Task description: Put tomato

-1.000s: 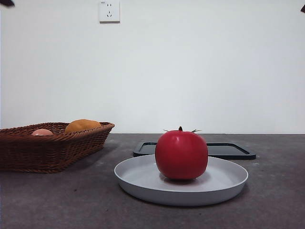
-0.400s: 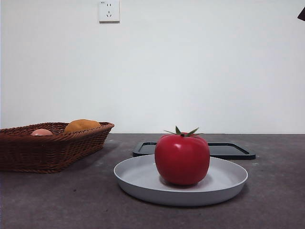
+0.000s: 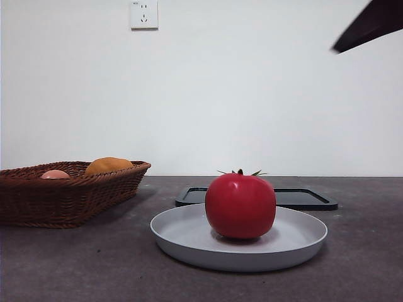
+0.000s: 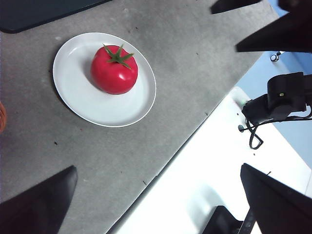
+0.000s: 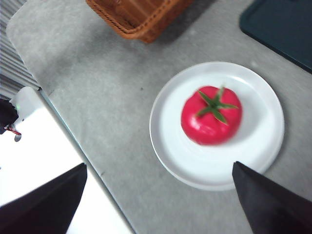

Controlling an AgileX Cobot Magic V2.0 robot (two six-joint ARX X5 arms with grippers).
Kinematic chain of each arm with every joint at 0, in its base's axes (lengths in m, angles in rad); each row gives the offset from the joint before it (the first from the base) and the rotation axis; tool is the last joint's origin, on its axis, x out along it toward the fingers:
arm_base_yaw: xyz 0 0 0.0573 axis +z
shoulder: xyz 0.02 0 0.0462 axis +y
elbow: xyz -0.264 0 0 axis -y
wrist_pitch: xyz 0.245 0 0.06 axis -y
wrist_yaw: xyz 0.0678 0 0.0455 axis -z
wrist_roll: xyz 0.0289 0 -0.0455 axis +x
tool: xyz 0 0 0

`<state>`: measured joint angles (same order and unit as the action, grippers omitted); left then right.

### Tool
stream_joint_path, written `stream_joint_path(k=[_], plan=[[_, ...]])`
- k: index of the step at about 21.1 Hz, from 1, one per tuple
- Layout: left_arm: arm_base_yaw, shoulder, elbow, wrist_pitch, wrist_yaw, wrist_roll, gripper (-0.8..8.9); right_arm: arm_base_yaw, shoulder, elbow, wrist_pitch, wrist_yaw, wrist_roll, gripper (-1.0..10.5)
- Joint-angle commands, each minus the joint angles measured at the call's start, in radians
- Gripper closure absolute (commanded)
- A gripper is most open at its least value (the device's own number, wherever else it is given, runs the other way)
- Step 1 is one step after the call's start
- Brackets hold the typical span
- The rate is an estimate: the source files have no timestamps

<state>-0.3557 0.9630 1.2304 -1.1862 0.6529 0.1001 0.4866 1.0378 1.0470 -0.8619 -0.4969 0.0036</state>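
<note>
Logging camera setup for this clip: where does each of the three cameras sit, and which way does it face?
Front view: low, at table height, looking level across at the tomato on the grey plate, basket to one side; one dark arm tip at a top corner.
Left wrist view: high above, looking down on the plate; left gripper open, jaws at the bottom edge.
Right wrist view: above, looking down; right gripper open, basket corner visible.
All three share the tomato on the plate.

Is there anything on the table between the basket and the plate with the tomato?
No. Between the basket and the plate holding the tomato there is only bare grey table, seen in the front view.
</note>
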Motion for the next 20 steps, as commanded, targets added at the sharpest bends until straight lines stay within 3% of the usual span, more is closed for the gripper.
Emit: stream_joint_path(k=[1,10,17,20], plan=[[-0.004,0.008,0.021,0.005,0.002,0.019,2.23,0.033,0.075,0.016,0.068,0.014,0.011,4.7],[-0.004,0.008,0.021,0.005,0.002,0.019,2.23,0.081,0.279,0.016,0.217,0.136,0.006,4.6],[-0.004,0.008,0.021,0.005,0.002,0.019,2.23,0.119,0.429,0.016,0.288,0.169,0.007,4.6],[-0.004,0.008,0.021,0.005,0.002,0.019,2.23,0.145,0.486,0.016,0.320,0.232,0.007,4.5]])
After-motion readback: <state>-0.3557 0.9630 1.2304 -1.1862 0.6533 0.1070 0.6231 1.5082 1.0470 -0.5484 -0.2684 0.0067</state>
